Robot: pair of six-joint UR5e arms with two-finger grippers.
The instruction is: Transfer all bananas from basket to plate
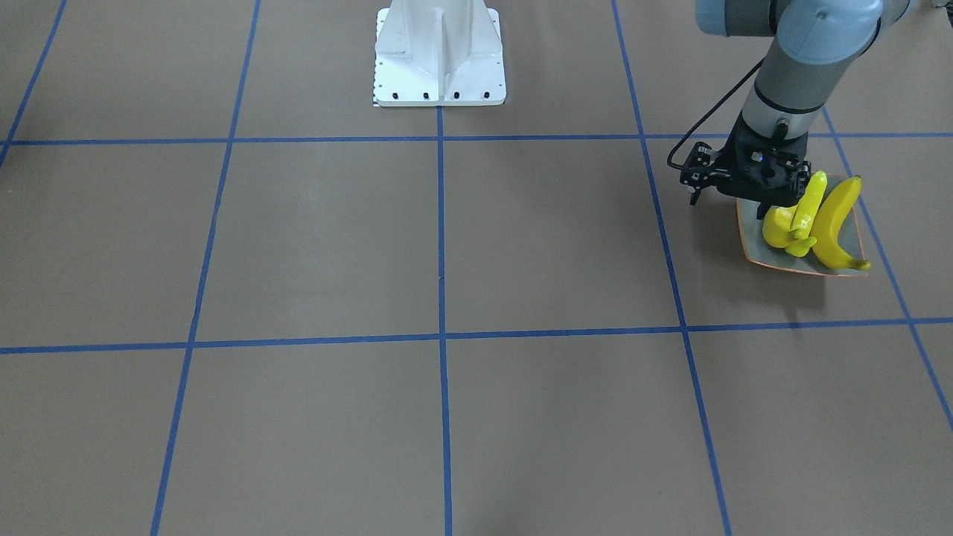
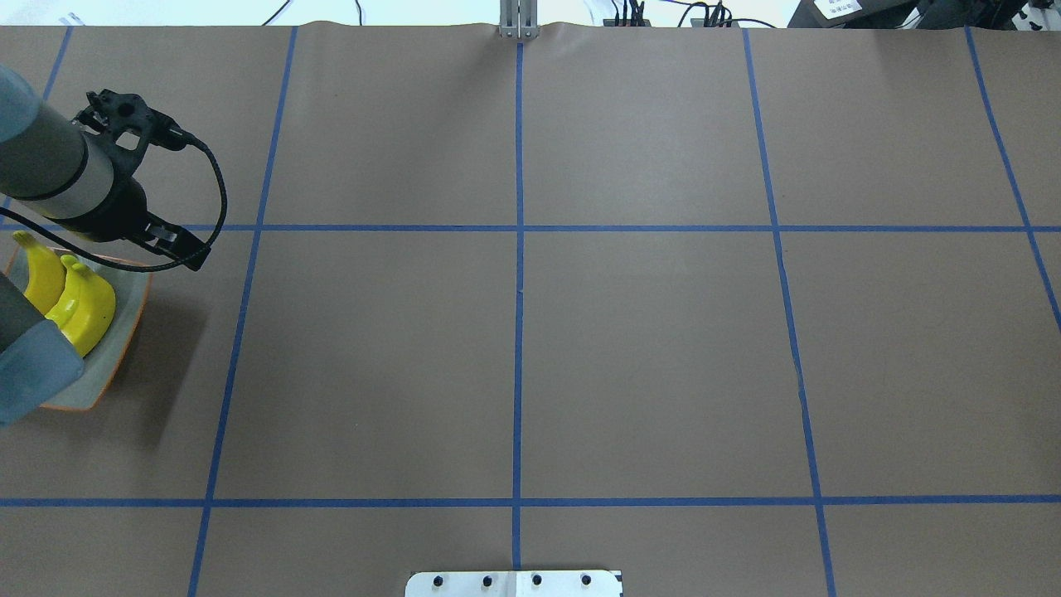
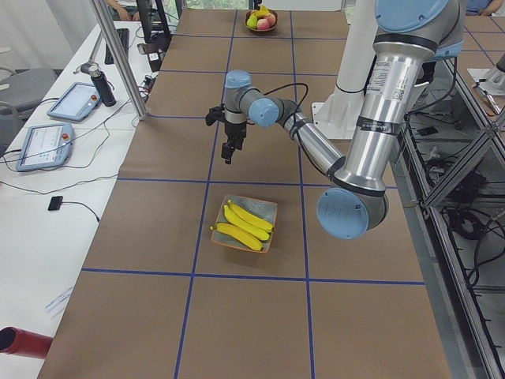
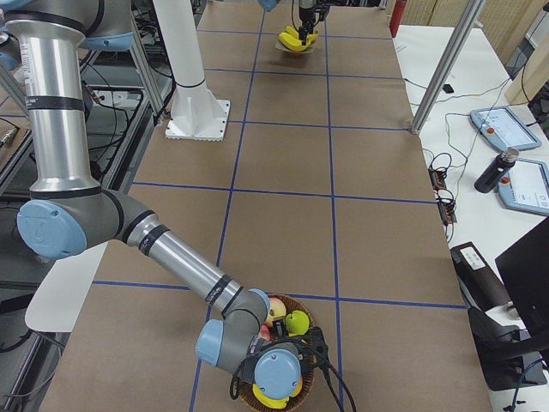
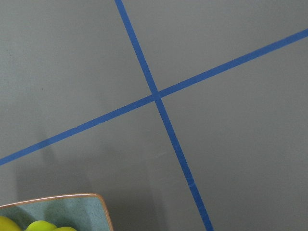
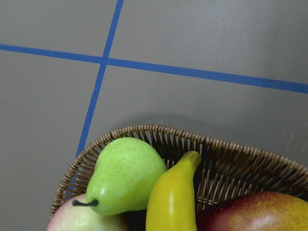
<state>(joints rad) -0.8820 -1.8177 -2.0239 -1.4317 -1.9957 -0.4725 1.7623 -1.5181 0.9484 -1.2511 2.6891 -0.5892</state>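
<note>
Yellow, glossy bananas lay on the plate at the robot's left. The left claw hovered near its edge, wide open. At right, one banana lay in the basket under the right claw, its state hidden. The fruit looked light, stiff and slick, with mid-body likely the surest hold.

The left arm, silver tubing with pale blue joint caps, drops from its shoulder to a low elbow, then runs its forearm outward to a bent wrist. There the black two-finger left gripper hangs pointing straight down, and its fingers are parted wide. The right arm, of the same silver and blue build, stands tall, then slopes low, its blue-capped right wrist folded over the black right gripper, mostly hiding it.
</note>
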